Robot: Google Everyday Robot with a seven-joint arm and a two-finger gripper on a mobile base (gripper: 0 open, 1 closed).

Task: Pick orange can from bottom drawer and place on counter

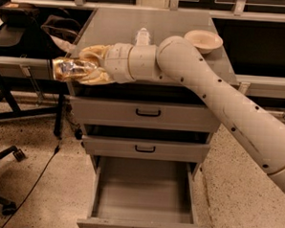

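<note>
Orange can [68, 69] lies on its side in the air, just off the front left corner of the desk [118, 26], a little above its top and not resting on it. The gripper [85, 69] holds it there, its tan jaws pinching the can from above and below. Behind the wrist stands a clear plastic bottle [142, 37], and farther right a pale bowl [204, 41] sits near the desk's right edge. The cream arm [220, 101] slopes down to the right across the cabinet front. Below, the top drawer [180, 115] and middle drawer [179, 150] are shut, and the bottom drawer [143, 192] is pulled out.
</note>
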